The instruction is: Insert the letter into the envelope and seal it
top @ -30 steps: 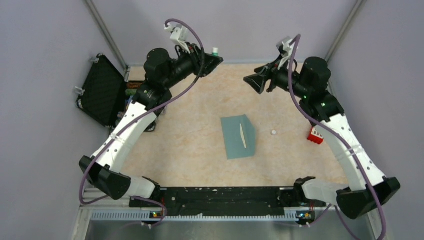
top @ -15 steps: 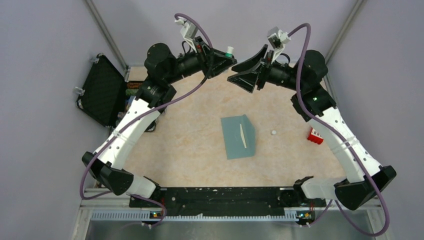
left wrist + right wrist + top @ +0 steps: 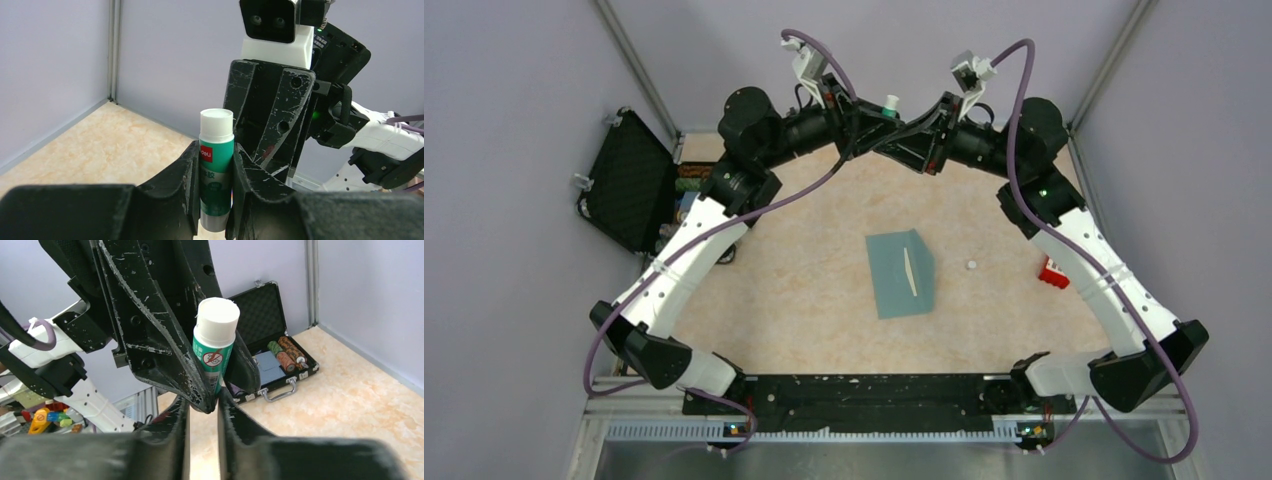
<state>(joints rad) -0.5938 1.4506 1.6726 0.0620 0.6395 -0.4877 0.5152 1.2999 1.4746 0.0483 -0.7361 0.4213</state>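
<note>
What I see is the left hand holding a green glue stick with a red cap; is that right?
Nearly: the cap is white, not red, as the left wrist view shows. The left hand does hold a green glue stick.

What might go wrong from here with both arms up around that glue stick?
1. The right gripper has its fingertips below the white cap, right at the left gripper's finger; closing there may pinch that finger rather than the glue stick.
2. The left gripper holds the glue stick in mid-air by its lower body; a bump from the right gripper might knock it loose.
</note>
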